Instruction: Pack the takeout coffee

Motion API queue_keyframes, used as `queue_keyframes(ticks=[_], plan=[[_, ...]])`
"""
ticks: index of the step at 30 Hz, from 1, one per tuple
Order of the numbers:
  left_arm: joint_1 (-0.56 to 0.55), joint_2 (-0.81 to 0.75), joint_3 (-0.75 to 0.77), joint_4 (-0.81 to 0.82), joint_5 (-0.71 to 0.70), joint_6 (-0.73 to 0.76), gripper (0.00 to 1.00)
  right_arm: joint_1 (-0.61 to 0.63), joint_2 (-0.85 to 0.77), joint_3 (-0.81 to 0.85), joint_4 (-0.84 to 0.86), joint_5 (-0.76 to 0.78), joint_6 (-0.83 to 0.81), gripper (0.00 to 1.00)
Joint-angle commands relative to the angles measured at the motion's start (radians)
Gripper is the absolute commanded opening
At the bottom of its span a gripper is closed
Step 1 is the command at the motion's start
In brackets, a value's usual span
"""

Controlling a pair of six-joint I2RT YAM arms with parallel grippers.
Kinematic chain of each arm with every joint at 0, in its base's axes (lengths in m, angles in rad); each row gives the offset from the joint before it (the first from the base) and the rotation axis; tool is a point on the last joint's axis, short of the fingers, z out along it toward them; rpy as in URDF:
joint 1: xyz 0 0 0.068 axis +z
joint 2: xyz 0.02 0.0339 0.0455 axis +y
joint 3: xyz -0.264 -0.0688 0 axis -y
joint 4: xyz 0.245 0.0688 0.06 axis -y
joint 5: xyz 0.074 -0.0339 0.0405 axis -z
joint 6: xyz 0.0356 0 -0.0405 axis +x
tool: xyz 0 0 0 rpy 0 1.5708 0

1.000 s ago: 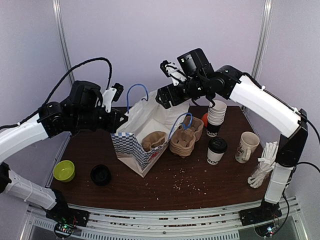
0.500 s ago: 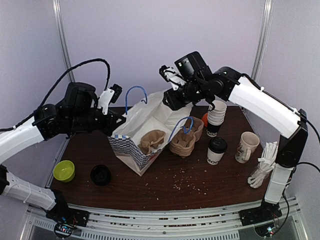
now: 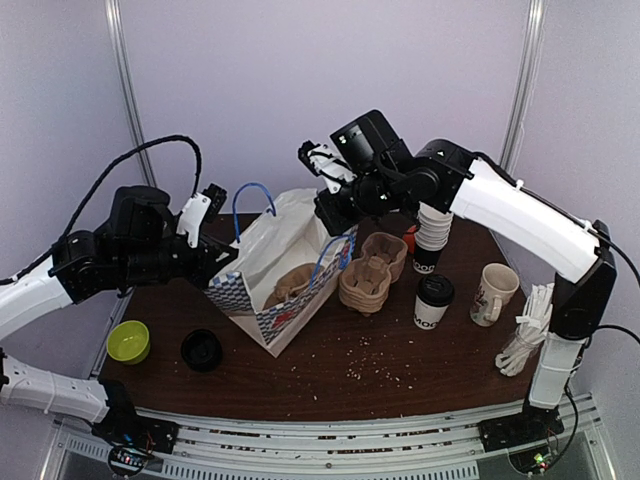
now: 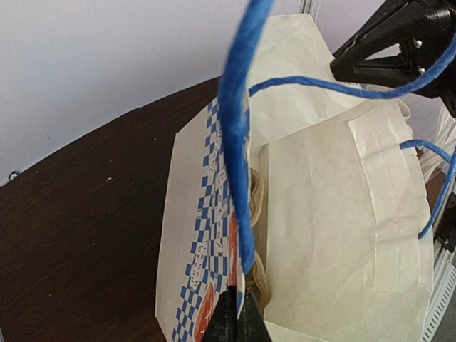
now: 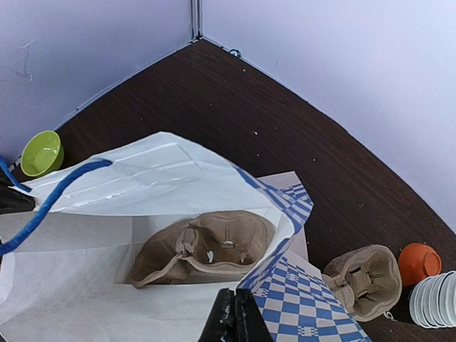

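Note:
The takeout coffee [image 3: 433, 301], a paper cup with a black lid, stands on the table right of the bag, away from both grippers. The white paper bag [image 3: 262, 262] with blue checks and blue handles stands tilted and open, a brown cup carrier [image 3: 298, 284] inside. My left gripper [image 3: 220, 268] is shut on the bag's left rim [image 4: 251, 281], just below the blue handle [image 4: 239, 142]. At the rim's far right side, my right gripper [image 3: 335, 218] is pinched shut on the paper [image 5: 285, 256], looking down at the carrier [image 5: 206, 246].
A stack of brown carriers [image 3: 372, 270] sits between bag and coffee. A tall stack of lidless cups [image 3: 432, 236], an orange bowl [image 3: 409, 238], a cream mug [image 3: 493, 293] and white stirrers [image 3: 525, 335] are to the right. A green bowl [image 3: 128, 341] and black lid [image 3: 202, 350] lie front left.
My right gripper has closed on the bag's rim. Both arms and the bag have shifted left, and the bag's mouth is still open.

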Motion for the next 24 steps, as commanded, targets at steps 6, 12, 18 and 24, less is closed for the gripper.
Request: queue_keyframes(ticks=[6, 12, 18, 24], plan=[[0.005, -0.102, -0.053, 0.060, -0.001, 0.019, 0.00, 0.076, -0.153, -0.202, 0.235, 0.022, 0.003, 0.00], [0.004, -0.176, -0.062, 0.093, -0.025, 0.058, 0.00, 0.084, -0.291, -0.415, 0.426, 0.031, -0.001, 0.00], [0.005, -0.259, -0.111, 0.183, -0.002, 0.130, 0.00, 0.106, -0.416, -0.599, 0.579, 0.019, -0.017, 0.00], [0.005, -0.276, -0.135, 0.224, 0.043, 0.159, 0.00, 0.110, -0.408, -0.613, 0.564, 0.011, -0.006, 0.00]])
